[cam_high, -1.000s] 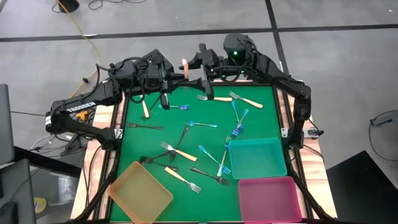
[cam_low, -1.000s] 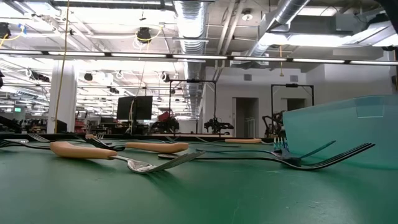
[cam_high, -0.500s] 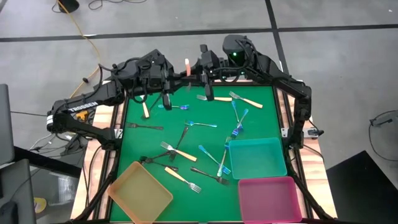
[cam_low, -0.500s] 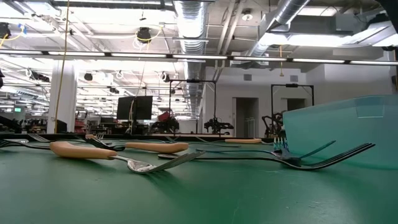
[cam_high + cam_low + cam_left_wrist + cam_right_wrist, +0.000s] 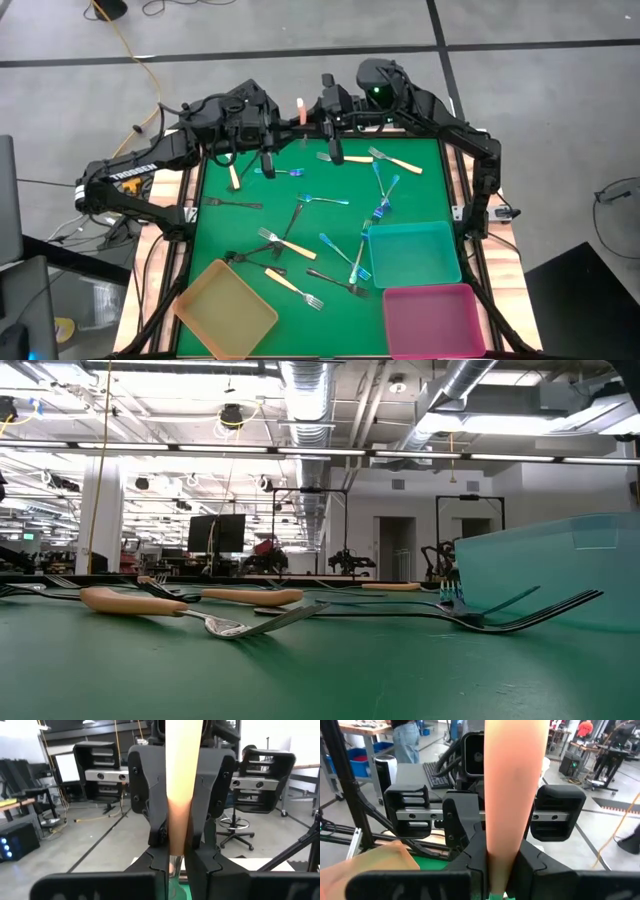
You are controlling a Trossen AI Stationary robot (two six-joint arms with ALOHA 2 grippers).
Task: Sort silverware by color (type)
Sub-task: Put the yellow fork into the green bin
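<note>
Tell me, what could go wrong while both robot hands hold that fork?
The left hand and right hand both pinch one cream-handled fork in the air at the far edge of the green mat. If both pull, it may twist loose. If a grip is weak, it could drop off the mat.

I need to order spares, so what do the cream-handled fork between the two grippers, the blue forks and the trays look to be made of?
Cream-handled fork: its matte, slightly translucent tan handle suggests plastic or resin; both the left gripper and the right gripper are clamped on it. Blue forks: glossy, iridescent, probably coated metal. Teal tray: see-through walls in the low view, likely plastic.
</note>
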